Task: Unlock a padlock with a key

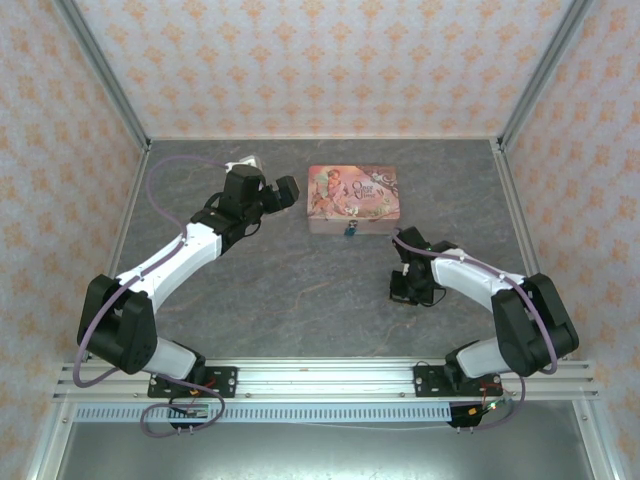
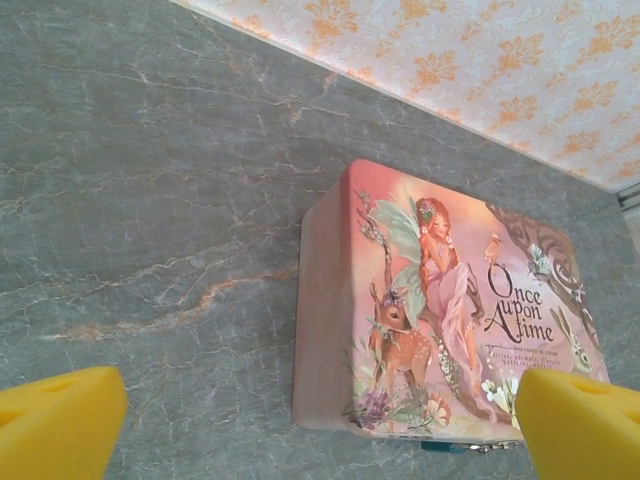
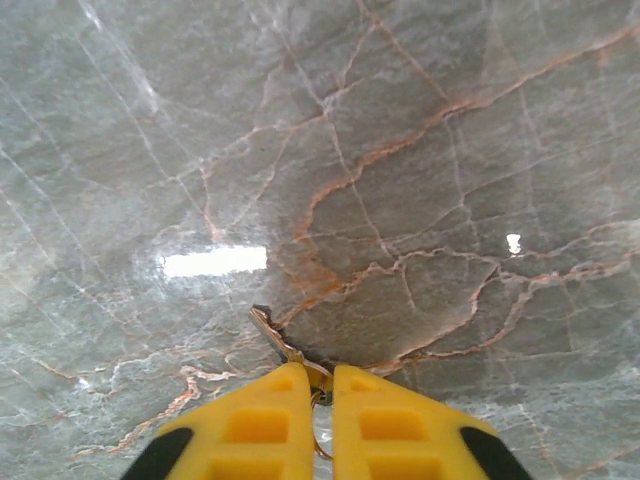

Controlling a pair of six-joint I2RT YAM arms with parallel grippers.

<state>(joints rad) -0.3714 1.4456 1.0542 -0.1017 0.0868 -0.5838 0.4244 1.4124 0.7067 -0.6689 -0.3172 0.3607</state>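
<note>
Key [image 3: 278,335]: thin, silvery, pinched between right gripper [image 3: 320,372] tips, close to grey table [image 3: 400,150]. Padlock [image 1: 351,232]: teal, at pink tin box [image 1: 352,195] front. Left gripper [image 2: 318,400]: spread wide, near box.

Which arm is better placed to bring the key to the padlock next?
Right: its claw is shut on the key. The left claw hangs open near the tin, holding nothing.
</note>
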